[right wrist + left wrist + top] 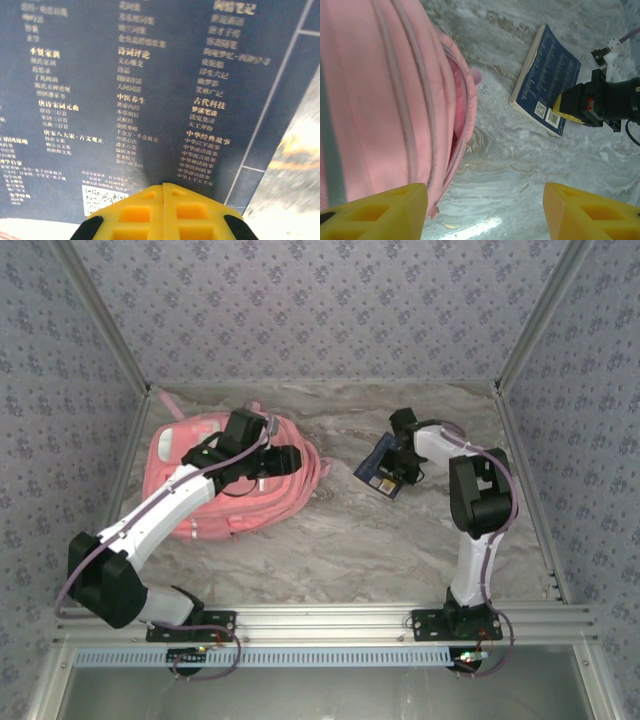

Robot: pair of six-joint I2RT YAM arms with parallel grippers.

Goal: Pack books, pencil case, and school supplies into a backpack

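Observation:
The pink backpack (195,490) lies at the left of the table, and its zip opening (458,115) gapes toward the middle. My left gripper (288,460) hovers at that open edge with its yellow fingers (380,212) wide apart and nothing between them (485,210). A navy book (378,470) with gold print and a barcode lies right of centre (547,75). My right gripper (397,480) is shut, its joined yellow tips (163,187) resting against the book's cover (150,75) near the barcode corner (560,106). The pencil case and the school supplies are out of view.
The marble tabletop (350,540) is fenced by aluminium rails (320,618) in front and patterned walls (320,310) behind and at both sides. A pink strap (318,475) trails from the backpack toward the book.

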